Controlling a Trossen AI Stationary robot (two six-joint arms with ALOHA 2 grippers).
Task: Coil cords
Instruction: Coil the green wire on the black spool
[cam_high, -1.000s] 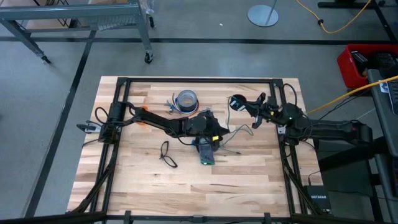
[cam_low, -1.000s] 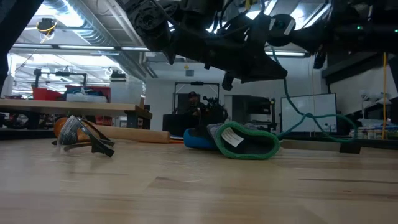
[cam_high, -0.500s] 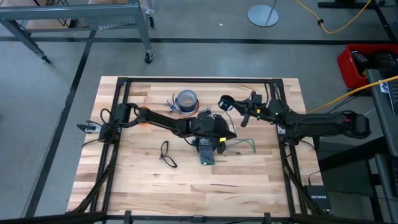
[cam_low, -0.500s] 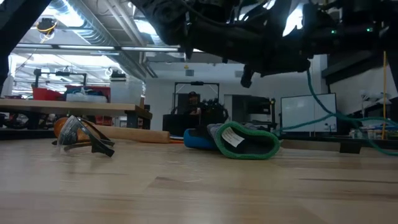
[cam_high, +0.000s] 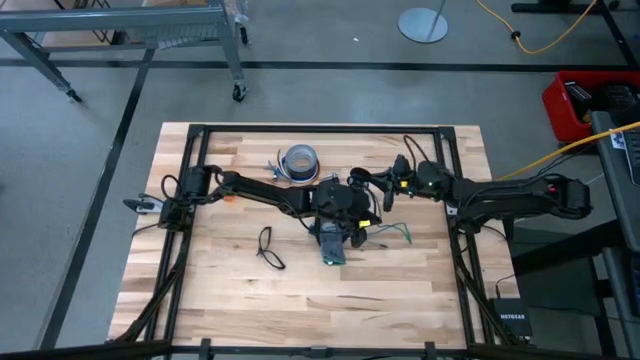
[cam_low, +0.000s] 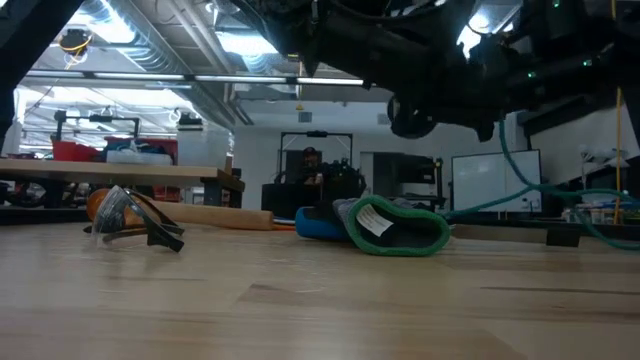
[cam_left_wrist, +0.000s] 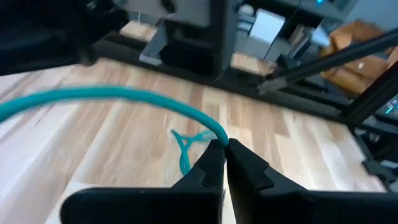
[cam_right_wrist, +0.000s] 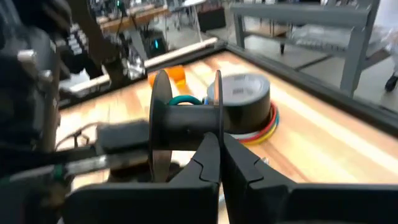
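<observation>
So the table (cam_high: 220, 290) is pretty cluttered around the middle. A tape roll (cam_high: 299, 159) is sitting near the far edge, with some coloured rings (cam_right_wrist: 264, 129) stacked under it in the right wrist view. A glove (cam_low: 395, 228) with a green cuff is lying right under the left arm's wrist, and from the low view it's blocking whatever is behind it. A small dark loop (cam_high: 267, 247) is lying by itself on the near-left side, well apart from both arms. Something orange and a wooden stick are sitting at the back in the low view, and a person is standing far off in the room.

Both arms are crowding over the table's centre, so from above they're hiding most of the action.

The left gripper (cam_left_wrist: 222, 147) is hanging well above the wood, fingers pressed together and pinching the teal cord (cam_left_wrist: 118, 95). The cord is arcing away from the fingertips, and a bit more of it is lying kinked on the table (cam_left_wrist: 186, 152) just beyond.

The right gripper (cam_right_wrist: 219, 144) is also clamped, holding a black spool (cam_right_wrist: 186, 118) by its flange, up off the table and near the tape roll. Some teal cord is showing wound on the hub (cam_right_wrist: 181, 100). In the high view the cord is trailing on the table (cam_high: 398, 232) between the two arms.
</observation>
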